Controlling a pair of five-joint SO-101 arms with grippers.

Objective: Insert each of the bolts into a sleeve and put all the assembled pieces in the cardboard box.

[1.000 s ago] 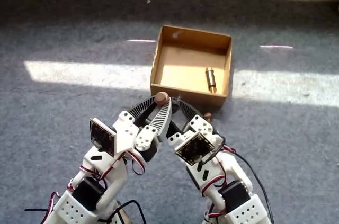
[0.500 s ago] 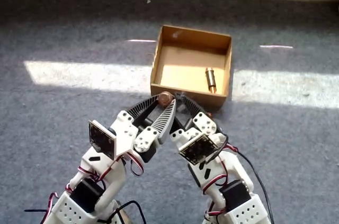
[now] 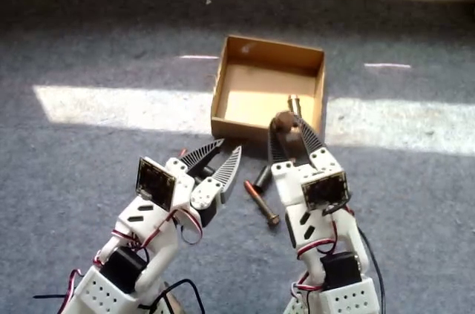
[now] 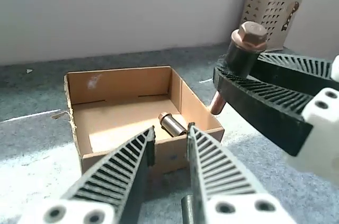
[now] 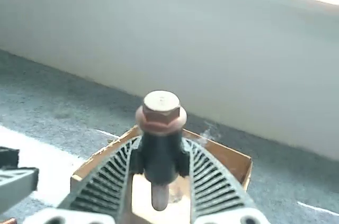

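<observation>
Cardboard box [image 3: 252, 95], with one finished piece [image 4: 172, 123] lying inside. Your right gripper [image 3: 288, 134] had swung away from the meeting point with the other arm and reached the box's front wall. It was clamped on the assembled piece [image 5: 159, 155], bolt head up, so insertion looked done and drop-off pending. Your left gripper [image 3: 229, 146] had let go and stood partly open, empty. A loose bolt [image 3: 261, 204] and loose sleeve [image 3: 261, 177] lay on the carpet between your arms.

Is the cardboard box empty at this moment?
No, one assembled piece lies on the floor of the cardboard box, as the left wrist view shows.
</observation>
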